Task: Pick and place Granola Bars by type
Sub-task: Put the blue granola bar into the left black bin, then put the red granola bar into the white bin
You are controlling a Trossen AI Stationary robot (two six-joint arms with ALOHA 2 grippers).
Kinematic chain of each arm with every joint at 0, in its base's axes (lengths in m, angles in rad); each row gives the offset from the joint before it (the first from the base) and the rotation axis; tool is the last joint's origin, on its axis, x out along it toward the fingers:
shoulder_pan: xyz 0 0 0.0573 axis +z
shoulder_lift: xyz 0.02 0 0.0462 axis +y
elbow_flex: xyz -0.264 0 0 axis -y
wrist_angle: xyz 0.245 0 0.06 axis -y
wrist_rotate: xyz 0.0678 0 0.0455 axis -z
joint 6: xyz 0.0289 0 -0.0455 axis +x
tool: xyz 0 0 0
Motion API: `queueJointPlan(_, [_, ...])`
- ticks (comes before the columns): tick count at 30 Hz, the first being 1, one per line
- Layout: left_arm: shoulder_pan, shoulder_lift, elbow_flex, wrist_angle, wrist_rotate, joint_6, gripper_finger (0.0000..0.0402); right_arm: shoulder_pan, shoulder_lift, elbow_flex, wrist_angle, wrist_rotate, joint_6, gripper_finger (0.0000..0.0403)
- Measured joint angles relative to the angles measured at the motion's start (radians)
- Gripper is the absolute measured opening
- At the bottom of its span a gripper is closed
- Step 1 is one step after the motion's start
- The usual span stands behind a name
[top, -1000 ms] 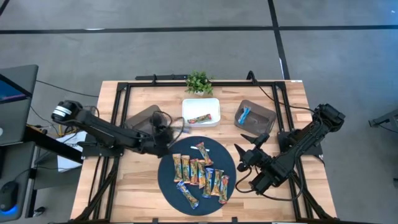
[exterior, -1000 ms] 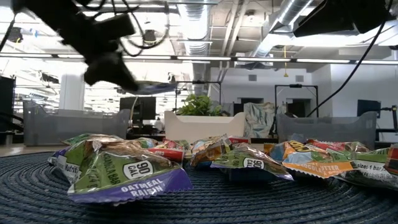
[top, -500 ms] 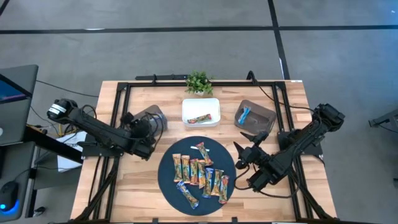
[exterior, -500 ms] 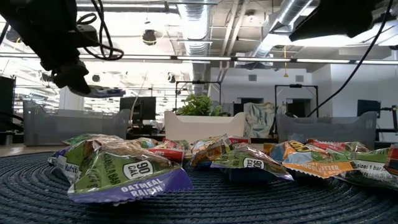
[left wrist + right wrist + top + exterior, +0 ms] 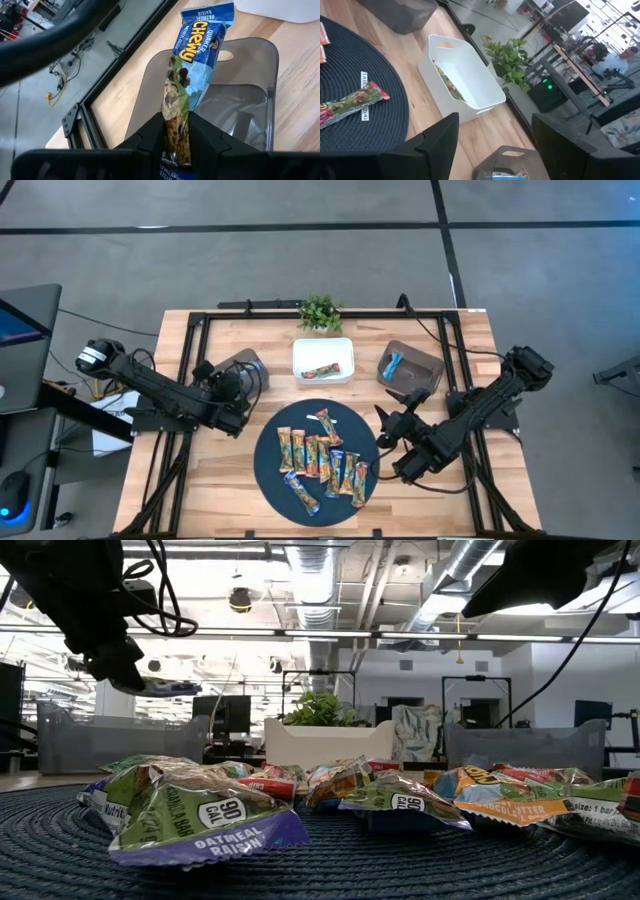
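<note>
**Holding a blue Chewy bar over the left bin**

Gripping a blue-wrapped Chewy granola bar (image 5: 186,95) by one end, the left gripper (image 5: 243,380) hangs above the grey bin (image 5: 232,370) on the left side of the wooden table (image 5: 230,480). Its jaws pinch the bar's near end; the bar's long axis runs straight out from the fingers (image 5: 150,135), free end pointing away over the bin's far rim, printed face up.

On the round dark woven mat (image 5: 270,475) near the table's front edge lie the remaining granola bars (image 5: 322,460). Most sit side by side in a row with their long axes running front to back; one at the back (image 5: 326,421) and one at the front (image 5: 302,490) lie at a slant. In the low view a purple-edged oatmeal raisin bar (image 5: 195,815) lies nearest the camera.

Behind the mat stands a white bin (image 5: 323,360) holding one red-and-green bar (image 5: 322,369), lying lengthwise left to right. A small potted plant (image 5: 320,311) stands behind that bin.

Right of it, a second grey bin (image 5: 410,367) holds a blue bar (image 5: 392,364) lying on a slant.

The right gripper (image 5: 392,430) hovers just off the mat's right edge, jaws spread wide and holding nothing.
</note>
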Motion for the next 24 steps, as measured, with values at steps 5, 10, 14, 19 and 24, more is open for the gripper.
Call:
queueJointPlan(5, [0.000,0.000,-0.001,0.000,0.000,-0.008,0.0112,0.000,0.000,0.000,0.000,0.000,0.000,0.0244])
queueJointPlan(10, [0.000,0.000,-0.034,-0.008,-0.005,-0.009,0.0155,0.000,0.000,0.000,0.002,0.000,0.000,0.0244])
queueJointPlan(14, [0.000,0.000,-0.045,-0.008,-0.009,-0.005,0.0175,0.000,0.000,0.000,0.044,-0.008,-0.006,0.0244])
queueJointPlan(19, [0.000,0.000,-0.045,0.017,-0.010,0.026,0.0183,-0.015,0.014,0.000,0.262,-0.138,-0.235,0.0244])
queueJointPlan(24, [0.000,0.000,-0.045,0.103,-0.011,0.124,0.0183,-0.059,0.080,0.000,0.551,-0.298,-0.589,0.0244])
